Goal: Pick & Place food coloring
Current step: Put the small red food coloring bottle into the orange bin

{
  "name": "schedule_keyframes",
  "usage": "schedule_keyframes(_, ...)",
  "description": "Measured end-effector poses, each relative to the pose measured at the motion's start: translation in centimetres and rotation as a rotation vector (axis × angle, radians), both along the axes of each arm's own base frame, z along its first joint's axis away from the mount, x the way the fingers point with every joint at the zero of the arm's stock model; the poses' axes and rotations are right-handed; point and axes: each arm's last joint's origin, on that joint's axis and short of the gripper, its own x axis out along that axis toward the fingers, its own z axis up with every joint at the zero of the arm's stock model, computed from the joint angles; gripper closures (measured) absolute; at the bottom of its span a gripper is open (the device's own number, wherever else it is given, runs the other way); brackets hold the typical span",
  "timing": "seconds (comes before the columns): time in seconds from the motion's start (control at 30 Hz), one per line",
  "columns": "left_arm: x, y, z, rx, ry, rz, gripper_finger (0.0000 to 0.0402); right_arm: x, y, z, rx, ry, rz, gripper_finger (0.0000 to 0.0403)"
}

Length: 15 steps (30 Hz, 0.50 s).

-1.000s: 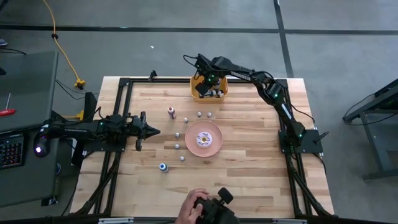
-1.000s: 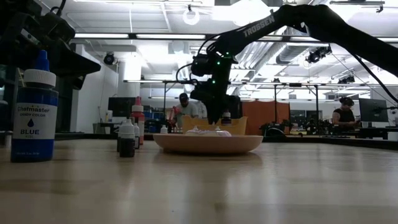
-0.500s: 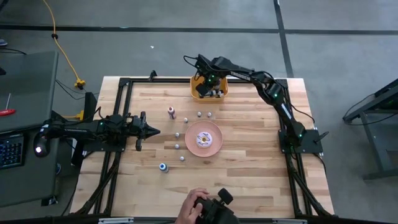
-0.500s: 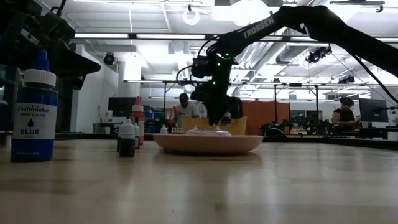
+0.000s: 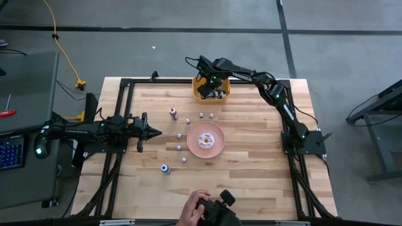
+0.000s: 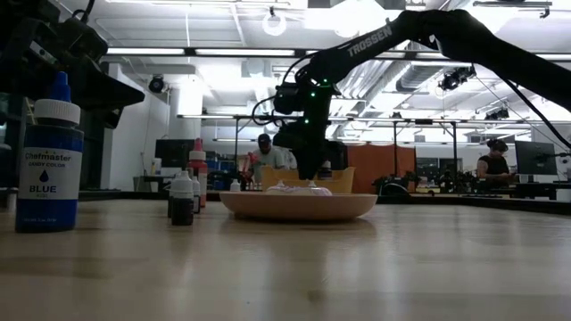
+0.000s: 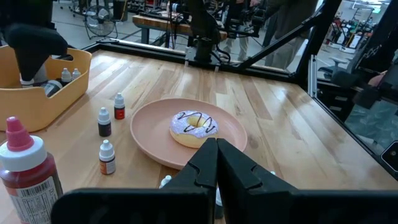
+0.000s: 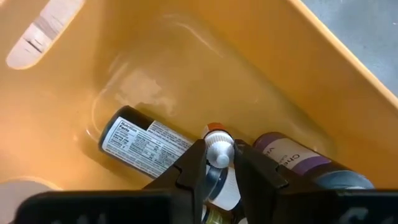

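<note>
Bottles are tiny, light, rigid plastic with smooth round bodies: easy to tip or roll, likely slippery across the label, so best grabbed at the cap or neck, where the fingers get a shoulder to sit under. Right gripper (image 8: 219, 163) is down inside the bin (image 5: 225, 93), fingers narrowly spread with a white-capped bottle (image 8: 219, 151) between them; judging by the gap it's about to let go or has just let go, can't tell if the pads are touching the cap. Bin contents, wrist view: a dark bottle (image 8: 146, 140) lying on its side with its label up, a purple-labelled one (image 8: 297, 158) beside the gripper, and the white-capped one in the middle, all on the bin floor near one wall. Left wrist view shows more small caps poking above the bin rim. Loose bottles on the table, all placed from the plate (image 5: 193, 142): a red-capped one (image 5: 173, 113) towards the bin and the left arm, two small ones (image 5: 200, 115) between plate and bin, three small ones (image 5: 178, 135) just beside the plate on the left-arm side, a blue-capped one (image 5: 164, 168) further out towards the near edge. Plate holds only the doughnut (image 5: 205, 140). Left gripper (image 5: 152, 131) is parked beyond the loose bottles from the plate, fingers pressed together, holding nothing.
</note>
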Motion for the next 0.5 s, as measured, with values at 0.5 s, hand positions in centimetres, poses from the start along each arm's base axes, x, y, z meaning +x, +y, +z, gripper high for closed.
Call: schedule_keyframes(0.5, 0.00, 0.00, 0.00, 0.000, 0.000, 0.000, 0.0401, -0.02, 0.02, 0.19, -0.002, -0.004, 0.009, 0.0273)
